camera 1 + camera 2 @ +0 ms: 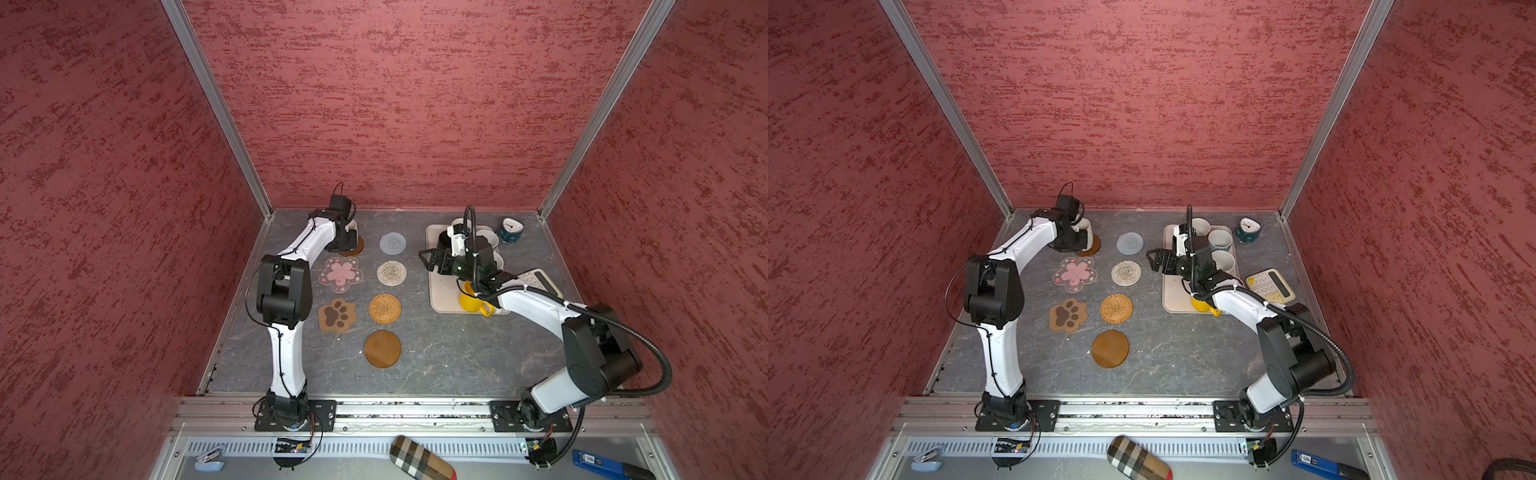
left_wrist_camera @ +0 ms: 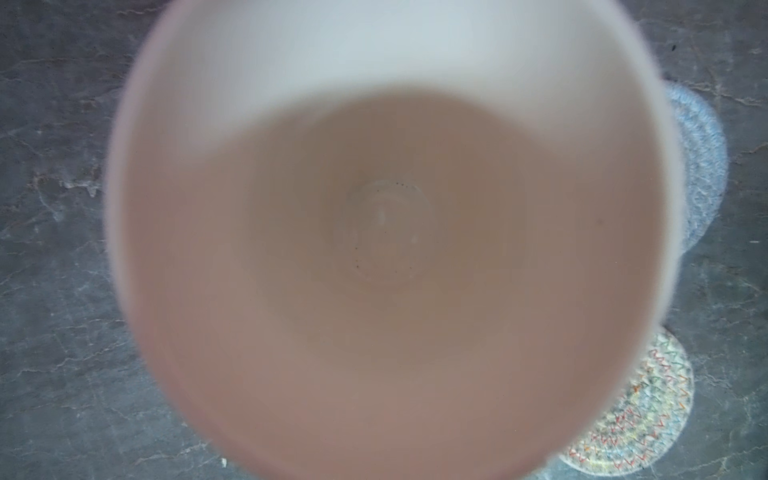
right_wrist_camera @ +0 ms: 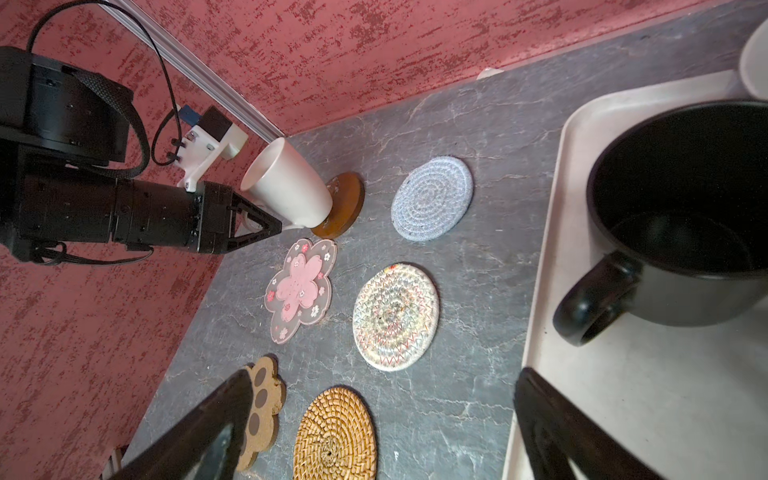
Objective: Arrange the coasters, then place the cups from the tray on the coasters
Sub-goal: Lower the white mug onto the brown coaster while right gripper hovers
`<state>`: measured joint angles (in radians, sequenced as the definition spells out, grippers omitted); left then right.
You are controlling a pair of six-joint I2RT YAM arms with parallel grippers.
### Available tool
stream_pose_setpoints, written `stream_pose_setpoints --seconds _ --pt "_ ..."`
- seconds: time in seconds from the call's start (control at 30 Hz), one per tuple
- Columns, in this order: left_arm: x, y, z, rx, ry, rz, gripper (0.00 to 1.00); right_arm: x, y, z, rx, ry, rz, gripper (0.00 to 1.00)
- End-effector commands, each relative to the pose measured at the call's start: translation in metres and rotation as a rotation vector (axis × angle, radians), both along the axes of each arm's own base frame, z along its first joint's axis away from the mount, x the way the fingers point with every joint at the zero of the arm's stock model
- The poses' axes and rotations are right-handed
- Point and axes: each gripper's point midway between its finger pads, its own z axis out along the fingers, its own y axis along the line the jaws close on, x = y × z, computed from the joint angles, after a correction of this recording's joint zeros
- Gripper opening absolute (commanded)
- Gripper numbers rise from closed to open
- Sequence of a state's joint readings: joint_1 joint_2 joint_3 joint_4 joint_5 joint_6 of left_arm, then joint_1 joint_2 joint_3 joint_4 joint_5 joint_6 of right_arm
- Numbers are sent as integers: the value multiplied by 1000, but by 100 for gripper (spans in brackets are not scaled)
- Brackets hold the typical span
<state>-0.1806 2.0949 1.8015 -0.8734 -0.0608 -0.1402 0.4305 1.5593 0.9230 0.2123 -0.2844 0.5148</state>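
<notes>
The left pincer [image 3: 272,227] is clamped tight on a white mug [image 3: 286,189], gripping low at its handle side. The mug stands about upright at the far left of the counter [image 1: 436,353], with its base over the far wooden coaster [image 3: 343,205]. I cannot tell whether it rests on that coaster or hangs just above it. The left wrist view looks straight down into the mug's bare inside.

The other six coasters lie flat on the counter, none touching. One row runs from far to near: the grey woven coaster [image 1: 392,243], the beige woven coaster [image 1: 391,273], the rattan coaster [image 1: 385,308] and the near wooden coaster [image 1: 382,349]. To their left lie the flower coaster [image 1: 340,273] and, nearer, the paw coaster [image 1: 337,314].

The right pincer [image 1: 424,261] stands wide open and empty above the left rim of the tray [image 1: 442,291], just beside the black mug [image 3: 685,208]. The tray sits at the far right of the counter. It also holds a yellow mug [image 1: 471,303] at its near edge and three pale mugs [image 1: 1219,240] along its right side, partly hidden by the right arm. A teal clock [image 1: 510,230] stands beyond the tray, and a calculator [image 1: 538,280] lies nearer, to the tray's right.
</notes>
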Motion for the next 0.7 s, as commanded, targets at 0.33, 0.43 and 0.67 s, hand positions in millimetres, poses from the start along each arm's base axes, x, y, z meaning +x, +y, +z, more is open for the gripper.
stream_pose_setpoints --seconds 0.33,0.43,0.67 --pt "32 4 11 -2 -89 3 0 2 12 31 62 -75 48 99" --pt "30 4 7 -1 -88 4 0 1 13 30 66 -70 52 99" --pt "31 3 -1 -8 -83 6 0 -2 12 27 66 -64 53 99"
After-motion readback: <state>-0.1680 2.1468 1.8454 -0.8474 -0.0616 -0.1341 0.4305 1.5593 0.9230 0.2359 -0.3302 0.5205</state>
